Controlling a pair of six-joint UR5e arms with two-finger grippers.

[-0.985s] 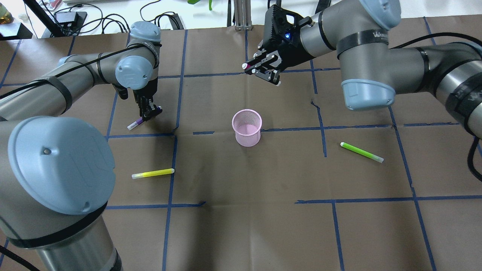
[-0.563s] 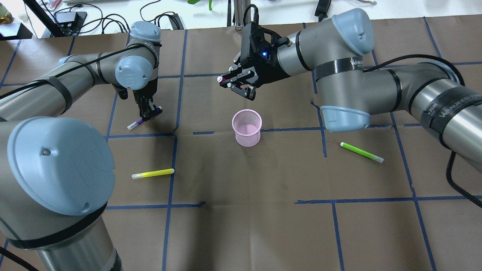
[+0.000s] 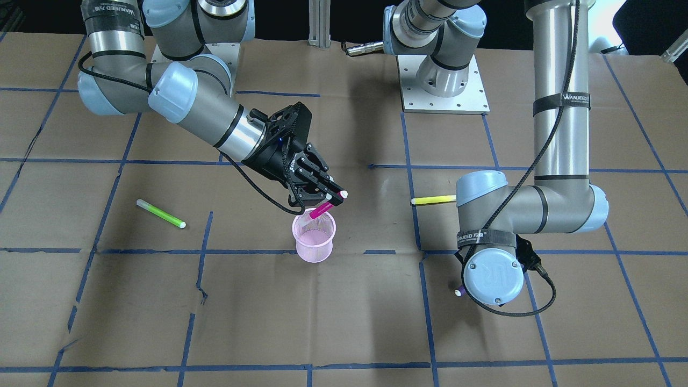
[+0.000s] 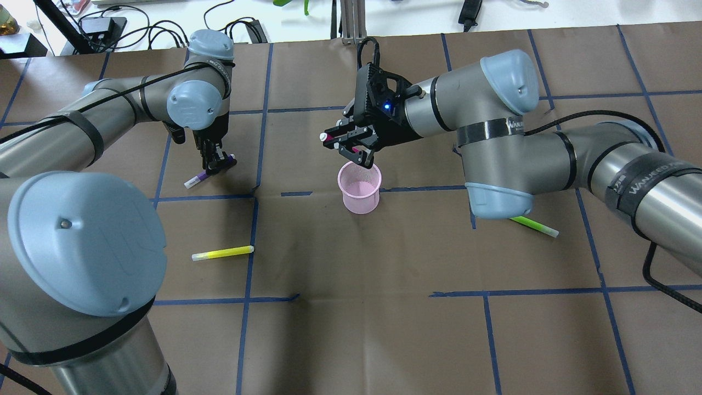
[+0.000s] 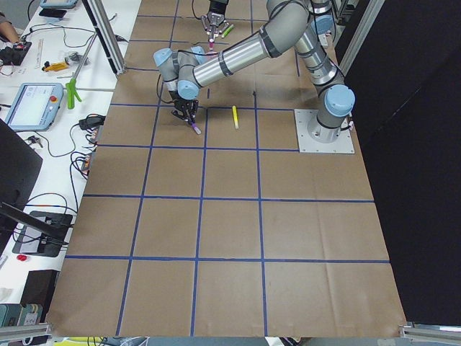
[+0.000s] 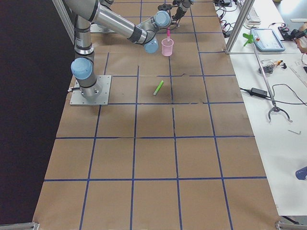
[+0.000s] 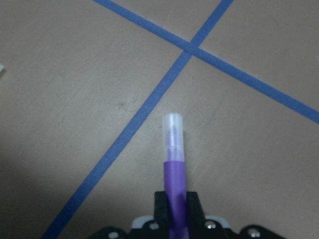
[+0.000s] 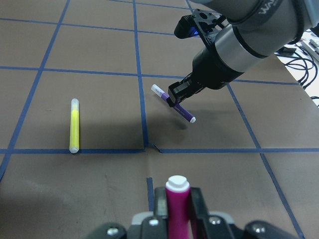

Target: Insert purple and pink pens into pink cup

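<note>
The pink mesh cup stands upright mid-table, also in the front view. My right gripper is shut on the pink pen and holds it slanted just above the cup's rim, lower tip at the opening. The right wrist view shows the pen's white cap between the fingers. My left gripper is shut on the purple pen and holds it slanted, low over the table, left of the cup. The left wrist view shows the purple pen sticking out from the closed fingers.
A yellow pen lies on the table at the near left. A green pen lies right of the cup, partly under my right arm's elbow. Blue tape lines grid the brown paper. Cables lie beyond the far edge.
My right arm has swung left and down with the pink pen, from far behind the cup to just over its rim. The left gripper and purple pen have stayed put.
</note>
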